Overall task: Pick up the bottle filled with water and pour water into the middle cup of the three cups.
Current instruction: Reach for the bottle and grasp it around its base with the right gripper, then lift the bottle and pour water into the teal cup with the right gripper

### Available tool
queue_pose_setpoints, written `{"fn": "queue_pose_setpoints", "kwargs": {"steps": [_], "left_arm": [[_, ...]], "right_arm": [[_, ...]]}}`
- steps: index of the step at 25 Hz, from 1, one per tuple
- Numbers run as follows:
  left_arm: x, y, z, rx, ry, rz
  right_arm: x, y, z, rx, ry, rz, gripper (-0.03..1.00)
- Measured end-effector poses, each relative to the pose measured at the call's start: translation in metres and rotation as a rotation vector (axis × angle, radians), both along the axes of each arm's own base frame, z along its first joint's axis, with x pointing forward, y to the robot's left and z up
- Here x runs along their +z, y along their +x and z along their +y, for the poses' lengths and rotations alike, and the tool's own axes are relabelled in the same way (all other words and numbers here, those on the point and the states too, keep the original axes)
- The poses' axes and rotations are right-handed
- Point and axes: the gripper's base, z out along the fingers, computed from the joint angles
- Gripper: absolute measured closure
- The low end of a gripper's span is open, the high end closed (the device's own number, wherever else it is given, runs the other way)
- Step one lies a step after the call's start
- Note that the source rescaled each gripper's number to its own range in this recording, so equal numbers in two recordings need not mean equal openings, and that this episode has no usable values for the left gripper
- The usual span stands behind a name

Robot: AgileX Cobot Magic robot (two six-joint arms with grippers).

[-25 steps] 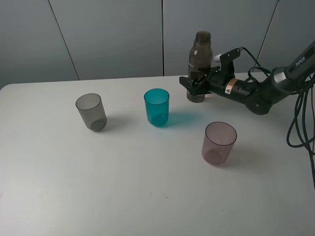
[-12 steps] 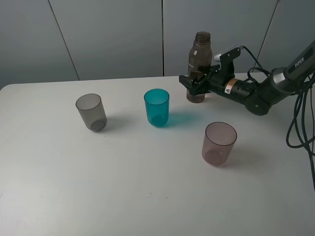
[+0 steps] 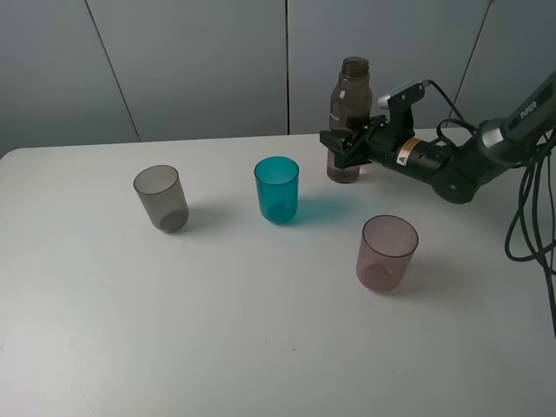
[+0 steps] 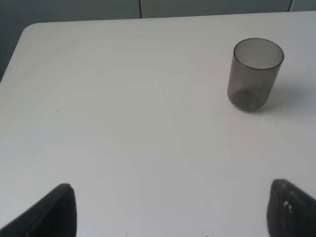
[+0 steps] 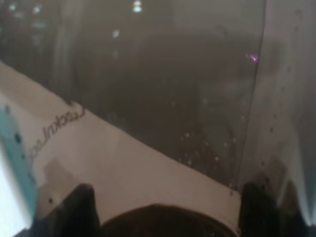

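The smoky brown bottle stands upright at the back of the table, behind and right of the teal middle cup. My right gripper comes in from the right and is shut around the bottle's lower body. In the right wrist view the bottle fills the frame between the dark fingers. The grey cup stands at the left and the pinkish-mauve cup at the front right. My left gripper is open and empty, hovering over bare table short of the grey cup.
The white table carries only the cups and the bottle. The right arm stretches low over the back right of the table. Black cables hang at the right edge. A grey wall stands behind.
The right gripper has risen slightly on the bottle, and the bottle has shifted a little to the left. The cups and the left arm have not moved.
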Motion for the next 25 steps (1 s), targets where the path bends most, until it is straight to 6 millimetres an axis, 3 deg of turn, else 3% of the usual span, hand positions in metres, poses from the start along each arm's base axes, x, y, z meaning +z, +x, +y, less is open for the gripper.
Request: {"fn": "queue_pose_setpoints", "kwargs": {"steps": [14, 20, 25], "left_arm": [[0.000, 0.000, 0.000, 0.000, 0.000, 0.000], [0.000, 0.000, 0.000, 0.000, 0.000, 0.000], [0.000, 0.000, 0.000, 0.000, 0.000, 0.000]], "right_arm": [[0.006, 0.001, 0.000, -0.001, -0.031, -0.006, 0.96], [0.046, 0.004, 0.004, -0.073, -0.105, -0.042, 0.96], [0.072, -0.007, -0.003, -0.171, -0.148, -0.046, 0.96]]}}
